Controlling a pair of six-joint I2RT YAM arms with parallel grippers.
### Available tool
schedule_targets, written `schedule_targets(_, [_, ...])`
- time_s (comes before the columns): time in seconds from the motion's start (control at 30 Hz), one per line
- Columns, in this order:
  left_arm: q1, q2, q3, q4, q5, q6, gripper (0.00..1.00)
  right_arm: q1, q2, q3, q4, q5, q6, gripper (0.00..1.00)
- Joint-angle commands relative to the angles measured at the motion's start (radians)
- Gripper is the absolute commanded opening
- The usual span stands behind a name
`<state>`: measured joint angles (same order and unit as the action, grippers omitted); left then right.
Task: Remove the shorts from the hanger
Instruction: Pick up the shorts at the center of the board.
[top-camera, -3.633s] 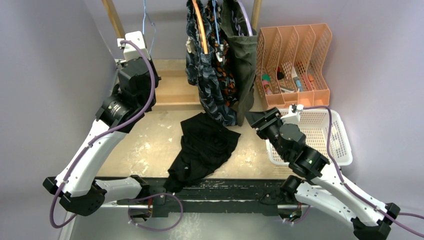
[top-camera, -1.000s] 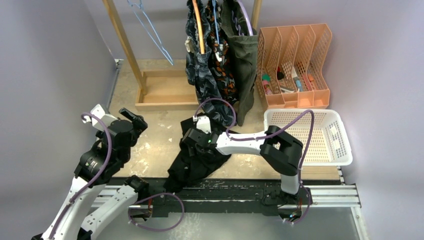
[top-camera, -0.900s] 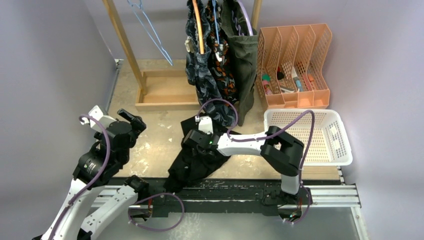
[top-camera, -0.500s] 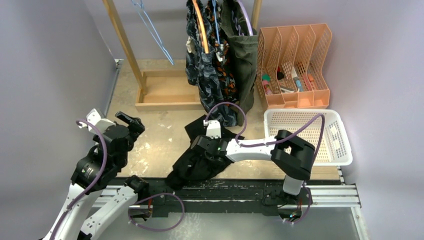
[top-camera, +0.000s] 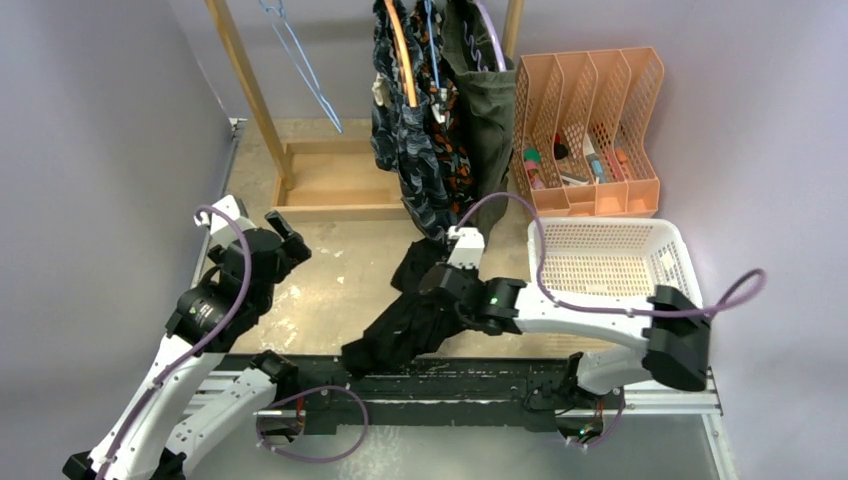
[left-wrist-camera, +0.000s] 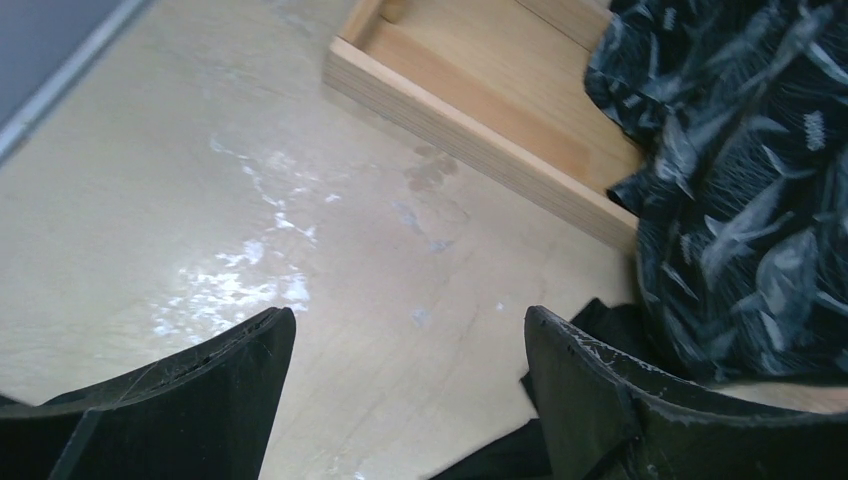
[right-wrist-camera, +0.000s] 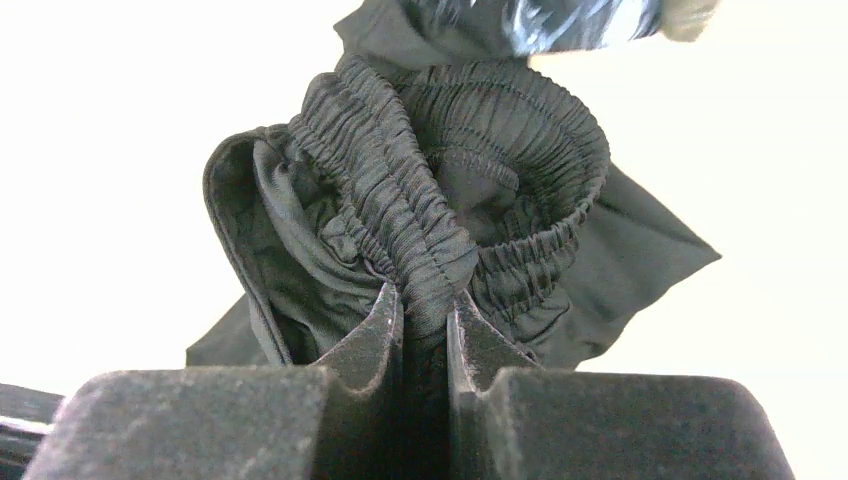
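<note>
The plain black shorts (top-camera: 405, 322) lie bunched on the table, and my right gripper (top-camera: 432, 282) is shut on their elastic waistband. The right wrist view shows the gathered waistband (right-wrist-camera: 445, 190) pinched between my right gripper's (right-wrist-camera: 425, 312) jaws. Three more pairs of shorts hang on hangers from the rack: navy wavy-patterned (top-camera: 405, 150), orange-blotched (top-camera: 452, 140) and olive green (top-camera: 492, 110). An empty blue hanger (top-camera: 300, 60) hangs at the left. My left gripper (top-camera: 289, 238) hovers open over bare table, left of the black shorts. In its wrist view, the left gripper (left-wrist-camera: 410, 345) has nothing between its fingers.
A white mesh basket (top-camera: 672, 300) stands at the right, behind my right arm. An orange file organizer (top-camera: 590, 120) stands behind it. The wooden rack base (top-camera: 330, 185) and its slanted post (top-camera: 240, 70) are at the back left. The navy shorts (left-wrist-camera: 740, 180) hang close to my right gripper.
My right gripper has shut on the black shorts' waistband and pulled them right, towards the basket, as its arm swung right. My left gripper moved a little forward and right, still open.
</note>
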<state>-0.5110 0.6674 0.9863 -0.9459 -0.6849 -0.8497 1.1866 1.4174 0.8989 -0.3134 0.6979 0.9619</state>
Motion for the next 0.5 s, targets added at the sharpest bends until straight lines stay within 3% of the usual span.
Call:
schedule_targets(0.0, [0.003,0.004,-0.037,0.142,0.121,0.022,0.84,0.006,-0.171,0.004,-0.095,0.16,0.041,0.0])
schedule_targets(0.17, [0.003,0.06,-0.036,0.174,0.154,0.022,0.84,0.005,-0.34,0.033,-0.171,0.223,-0.005,0.0])
schedule_targets(0.27, [0.003,0.084,-0.018,0.201,0.223,0.048,0.79,0.002,-0.408,0.123,-0.211,0.218,-0.115,0.0])
schedule_targets(0.47, [0.003,0.09,-0.014,0.233,0.244,0.031,0.79,0.001,-0.451,0.338,-0.54,0.343,0.027,0.0])
